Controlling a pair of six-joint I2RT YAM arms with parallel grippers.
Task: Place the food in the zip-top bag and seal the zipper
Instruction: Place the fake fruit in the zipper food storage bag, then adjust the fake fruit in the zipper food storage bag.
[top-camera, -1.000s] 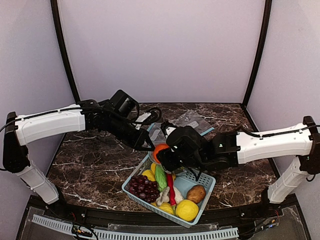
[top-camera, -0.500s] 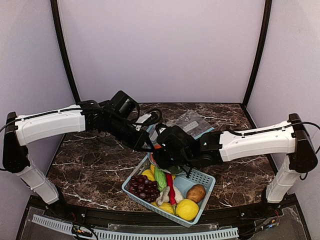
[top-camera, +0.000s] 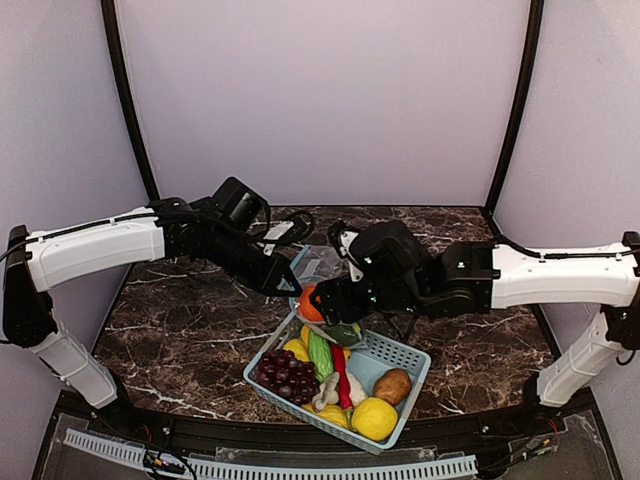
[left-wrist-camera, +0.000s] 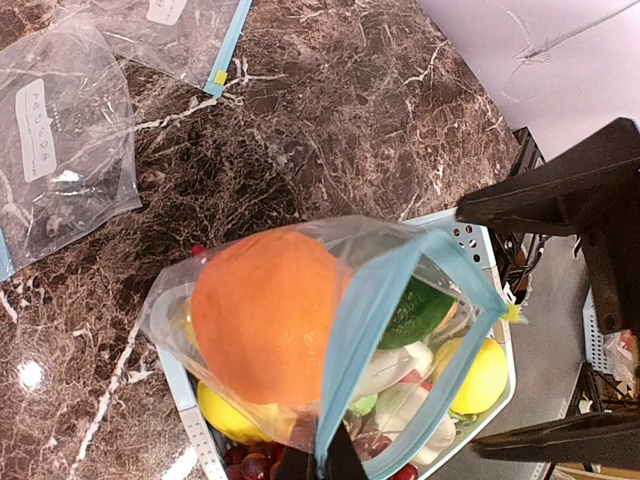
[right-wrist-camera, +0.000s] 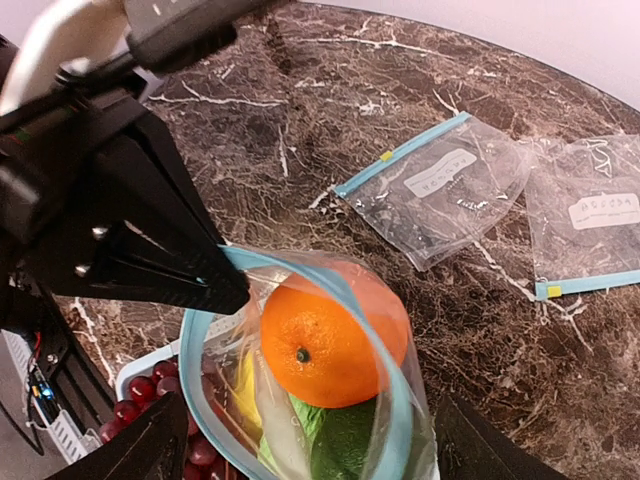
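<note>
Right wrist: round orange (right-wrist-camera: 322, 345) (dimpled) inside clear bag (right-wrist-camera: 392, 405).

A dark brown, marble-patterned tabletop (top-camera: 170, 330) veined in white forms the bottom of a small booth. Plain pale lilac panels close it in: a back wall (top-camera: 320, 100), a left wall (top-camera: 55, 120) and a right wall (top-camera: 590, 130). Two black posts (top-camera: 127, 100) slant up the rear corners. Along the near edge runs a black rim, with a white slotted cable duct (top-camera: 270, 467) just below it. The light is soft and even. In the left wrist view a small bright glare spot (left-wrist-camera: 30, 373) lies on the stone and thin scratch marks (left-wrist-camera: 560, 35) cross the pale wall.
</note>
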